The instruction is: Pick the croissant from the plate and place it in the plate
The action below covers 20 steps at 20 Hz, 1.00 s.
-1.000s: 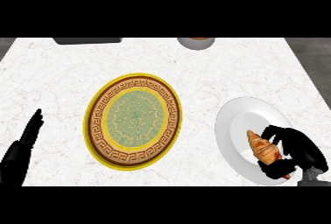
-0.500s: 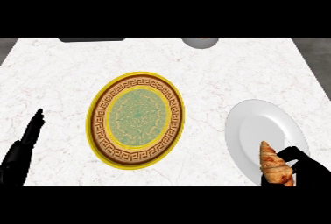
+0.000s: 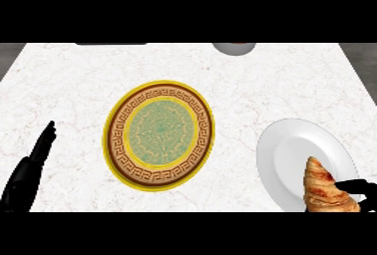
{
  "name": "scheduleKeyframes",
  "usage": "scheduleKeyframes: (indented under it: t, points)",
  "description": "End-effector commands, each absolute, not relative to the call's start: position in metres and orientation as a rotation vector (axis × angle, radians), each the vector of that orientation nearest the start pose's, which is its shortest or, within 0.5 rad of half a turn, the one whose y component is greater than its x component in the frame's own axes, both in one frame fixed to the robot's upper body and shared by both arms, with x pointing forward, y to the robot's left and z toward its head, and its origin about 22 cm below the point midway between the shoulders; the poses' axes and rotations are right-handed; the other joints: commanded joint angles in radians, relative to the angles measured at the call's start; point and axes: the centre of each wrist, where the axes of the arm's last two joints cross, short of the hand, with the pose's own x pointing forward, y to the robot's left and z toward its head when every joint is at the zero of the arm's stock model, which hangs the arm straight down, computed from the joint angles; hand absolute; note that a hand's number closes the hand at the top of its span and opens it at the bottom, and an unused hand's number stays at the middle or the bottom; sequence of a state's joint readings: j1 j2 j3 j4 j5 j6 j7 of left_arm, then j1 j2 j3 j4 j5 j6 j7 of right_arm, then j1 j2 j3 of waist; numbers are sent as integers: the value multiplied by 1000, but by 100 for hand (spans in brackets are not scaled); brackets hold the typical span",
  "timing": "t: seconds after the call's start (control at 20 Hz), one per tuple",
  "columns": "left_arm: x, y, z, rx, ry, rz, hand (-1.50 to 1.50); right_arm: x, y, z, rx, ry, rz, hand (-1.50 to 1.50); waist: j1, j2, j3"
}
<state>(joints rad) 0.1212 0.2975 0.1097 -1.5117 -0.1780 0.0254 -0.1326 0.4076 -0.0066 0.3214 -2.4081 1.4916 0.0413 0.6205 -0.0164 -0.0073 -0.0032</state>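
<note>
While gripped, croissant (image 3: pixel 326 189) overlaps white plate (image 3: pixel 294 154)

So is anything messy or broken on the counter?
Nothing spilled or broken. The croissant is held above the near edge of the white plate, in the right hand. The patterned plate holds nothing, and the left hand rests open at lower left.

A kitchen, by the look of it — the surface (image 3: pixel 88 84) is pale veined marble, like a counter's top. On it lie tableware: an ornate yellow-rimmed plate (image 3: pixel 160 134) with a key-pattern border, and a plain white plate (image 3: pixel 294 149) with a croissant (image 3: pixel 324 189) held above it — food laid out for serving.
</note>
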Motion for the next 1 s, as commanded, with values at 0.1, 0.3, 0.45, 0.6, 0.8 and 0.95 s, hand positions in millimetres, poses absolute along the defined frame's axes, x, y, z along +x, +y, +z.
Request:
scheduleKeyframes:
  t: [0.1, 0.3, 0.45, 0.6, 0.8, 0.95]
  points:
    - [208, 341, -8, 472, -1502, -289, 0, 95, -157, 169, -1288, -1474, 471, 150, 19, 3, 0]
    - [214, 340, -10, 470, -1505, -306, 0, 110, -112, 173, -1283, -1524, 514, 150, 28, 7, 0]
    - [220, 340, 9, 479, -1511, -312, 0, 119, -82, 168, -1233, -1543, 527, 150, 35, 7, 2]
    - [224, 335, 1, 457, -1515, -322, 0, 137, -58, 168, -1203, -1529, 530, 150, 39, 10, 1]
    - [227, 325, -6, 449, -1539, -328, 0, 174, -47, 179, -1148, -1534, 495, 150, 57, 16, 0]
    - [222, 322, -8, 454, -1534, -330, 0, 198, -39, 174, -1099, -1483, 478, 150, 60, 15, 1]
